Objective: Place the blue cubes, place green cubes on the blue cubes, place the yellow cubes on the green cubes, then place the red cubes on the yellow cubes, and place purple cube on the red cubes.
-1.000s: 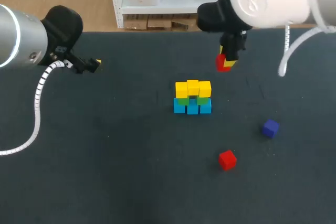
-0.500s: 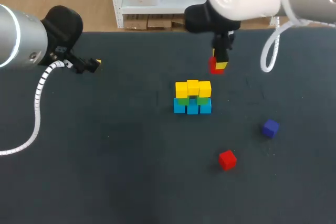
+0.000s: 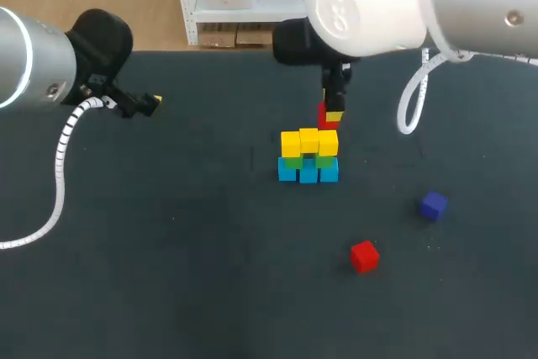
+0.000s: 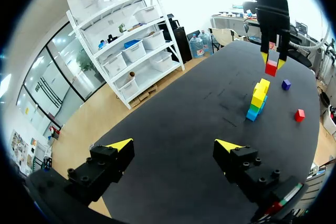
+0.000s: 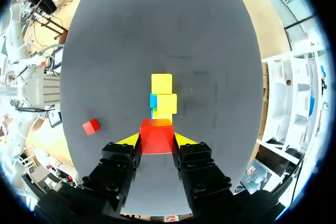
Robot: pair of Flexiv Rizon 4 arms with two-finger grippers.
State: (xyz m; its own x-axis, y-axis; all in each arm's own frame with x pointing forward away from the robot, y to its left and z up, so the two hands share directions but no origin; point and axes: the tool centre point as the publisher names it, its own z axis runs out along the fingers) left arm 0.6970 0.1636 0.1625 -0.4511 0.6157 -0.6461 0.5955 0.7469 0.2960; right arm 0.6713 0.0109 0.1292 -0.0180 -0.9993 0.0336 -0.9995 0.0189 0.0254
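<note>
The right tool pinched a red cube between its two yellow tips. One tip pressed on each side of the cube. The cube hung in the air, up above one end of the stack. It did not touch the stack.

The stack stood near the middle of the tabletop, well away from every edge. It had a row of blue cubes at the bottom. Green cubes sat on the blue ones. Three yellow cubes sat on the green ones. From the right wrist, the stack showed just ahead of the tool.

A loose red cube lay on the tabletop, nearer the front edge and to the right of the stack. The purple cube lay closer to the right edge. Both were well apart from the stack and from each other.

The left tool was up near the far left corner of the tabletop. Its tips were spread wide, with nothing between them. It was well apart from all the cubes.
</note>
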